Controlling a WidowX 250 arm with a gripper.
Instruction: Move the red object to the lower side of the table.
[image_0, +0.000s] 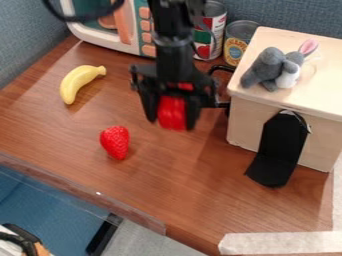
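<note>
Over the wooden table (163, 175), black hand (172, 119) grasping red object (172, 111), between its fingers.

It looks like a lab: robot arm (175, 55), toy microwave (103, 41), taped table (163, 182).

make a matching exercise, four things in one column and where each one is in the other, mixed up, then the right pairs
Things
1. red object
2. banana
3. strawberry
4. grey plush toy

Places
A. on top of the pale wooden box
B. held in the gripper
C. on the table, in front of the toy microwave
D. on the table, below and left of the gripper in the picture

Right pairs: 1-B, 2-C, 3-D, 4-A
</note>
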